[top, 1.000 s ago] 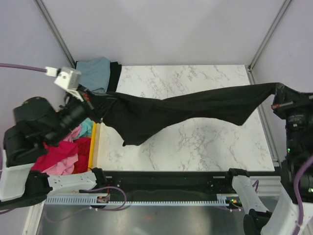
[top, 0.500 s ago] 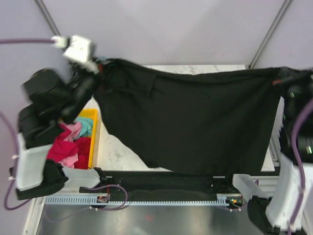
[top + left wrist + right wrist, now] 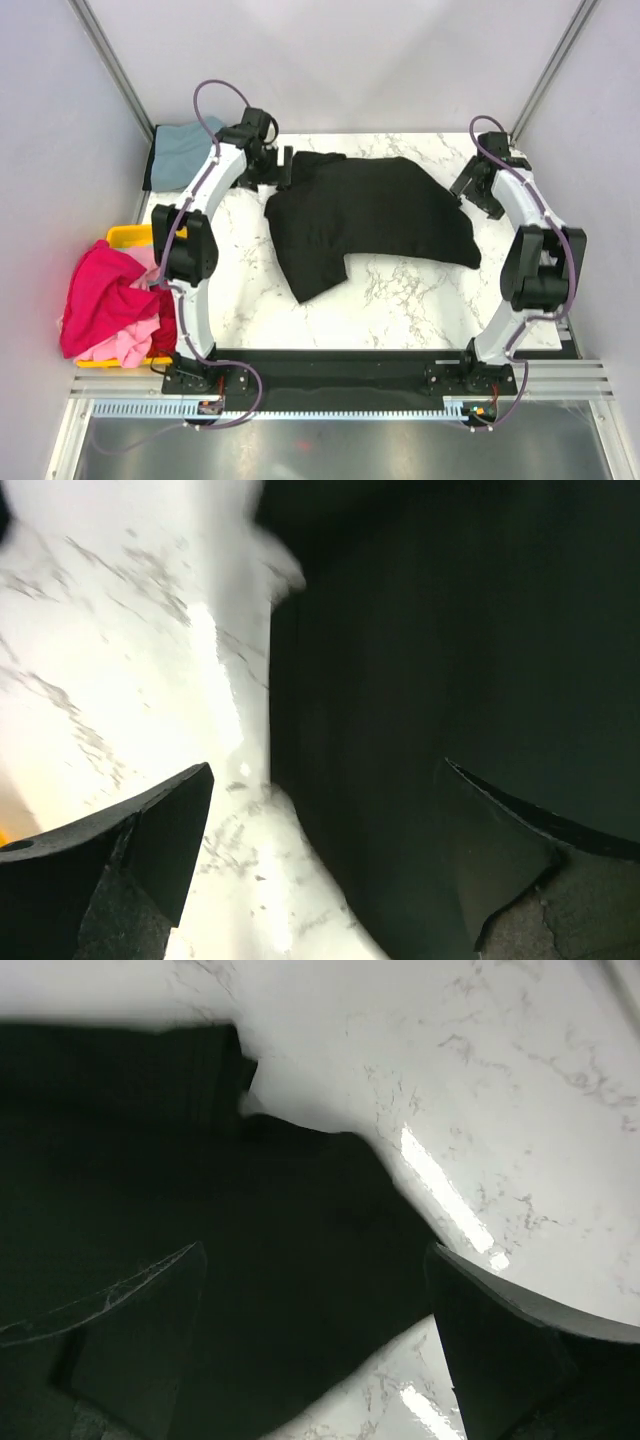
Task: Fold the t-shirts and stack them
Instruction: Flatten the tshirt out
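**Black shirt down on the marble, both arms let go**

Half a second ago the large black t-shirt [image 3: 375, 212] hung stretched like a curtain between two raised arms. It now lies on the table [image 3: 420, 300], and both arms have folded down low over its far edge. The cloth is matte and soft, spread in a rough, lopsided sheet on the far half of the glossy white, grey-veined surface. One flap trails toward the near left, and shallow wrinkles run along its upper edge.

The left fingers [image 3: 284, 167] sit at the shirt's far left corner, spread apart with nothing between them. The left wrist view shows the fabric edge and bare marble in the gap. The right fingers [image 3: 464, 191] hover at the shirt's right edge, likewise spread and holding nothing, with dark cloth below them.

A grey-blue shirt [image 3: 186, 150] lies folded at the table's far left corner. Just off the left edge, a yellow bin [image 3: 128, 237] holds a heaped bundle of magenta, red and pink shirts [image 3: 105, 300] spilling over its rim.
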